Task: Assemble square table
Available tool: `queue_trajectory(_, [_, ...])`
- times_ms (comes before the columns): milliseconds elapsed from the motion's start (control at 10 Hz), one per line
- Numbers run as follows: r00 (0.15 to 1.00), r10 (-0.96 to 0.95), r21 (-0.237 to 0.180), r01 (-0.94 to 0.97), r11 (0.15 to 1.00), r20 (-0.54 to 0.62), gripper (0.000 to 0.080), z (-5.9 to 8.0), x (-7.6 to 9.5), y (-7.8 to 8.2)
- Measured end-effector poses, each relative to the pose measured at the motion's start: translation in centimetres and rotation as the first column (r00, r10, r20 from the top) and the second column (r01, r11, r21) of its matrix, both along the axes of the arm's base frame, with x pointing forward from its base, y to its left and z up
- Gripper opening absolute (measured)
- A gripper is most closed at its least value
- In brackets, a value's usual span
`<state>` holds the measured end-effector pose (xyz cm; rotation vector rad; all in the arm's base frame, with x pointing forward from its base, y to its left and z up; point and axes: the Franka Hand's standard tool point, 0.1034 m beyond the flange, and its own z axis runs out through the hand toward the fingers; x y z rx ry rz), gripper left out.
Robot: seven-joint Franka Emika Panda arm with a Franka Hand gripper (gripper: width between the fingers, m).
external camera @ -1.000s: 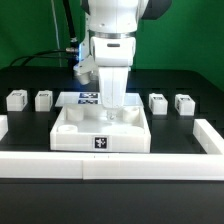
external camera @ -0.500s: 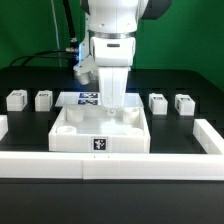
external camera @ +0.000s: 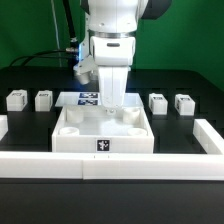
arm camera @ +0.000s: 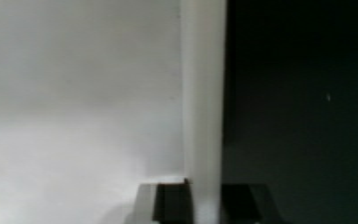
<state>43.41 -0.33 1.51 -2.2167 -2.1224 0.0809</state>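
A black table point(external camera: 110, 205) is filling the exterior view. A long low white border wall point(external camera: 120, 165) is running across its near side and turning back at both ends.

A white robot arm point(external camera: 112, 30) is reaching straight down from the top centre, with its wrist vertical.

The square tabletop point(external camera: 75, 140) is lying flat at the centre, just behind the border wall. It is white plastic with a raised rim, round sockets are showing in its 4 corners, and 1 black-and-white tag point(external camera: 101, 145) is sitting on its front face.

The marker board point(external camera: 85, 98) is lying flat just behind the tabletop.

4 small white block pieces are standing in a row, well apart from the tabletop: the outer left leg point(external camera: 15, 99) and inner left leg point(external camera: 43, 99) on the exterior view's left, the inner right leg point(external camera: 157, 101) and outer right leg point(external camera: 184, 102) on its right.

The gripper point(external camera: 112, 107) is hanging low over the tabletop's far half. In the wrist view, the gripper point(arm camera: 202, 205) is showing dark fingers point(arm camera: 163, 205) flanking the tabletop's point(arm camera: 69, 100) white rim point(arm camera: 202, 80). They are pressing on it.
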Motion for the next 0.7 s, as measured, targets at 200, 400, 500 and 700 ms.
queue_trajectory(200, [1.000, 0.000, 0.000, 0.000, 1.000, 0.000, 0.0060, 0.0, 0.0, 0.0])
queue_trajectory(400, [1.000, 0.000, 0.004, 0.000, 1.000, 0.012, 0.0060, -0.1, 0.4, 0.5])
queue_trajectory(500, [0.999, -0.034, 0.008, 0.034, 0.999, 0.021, 0.0060, -0.1, 1.3, 1.6])
queue_trajectory(700, [0.996, -0.072, 0.026, 0.071, 0.997, 0.049, 0.0060, 0.0, 4.0, 4.5])
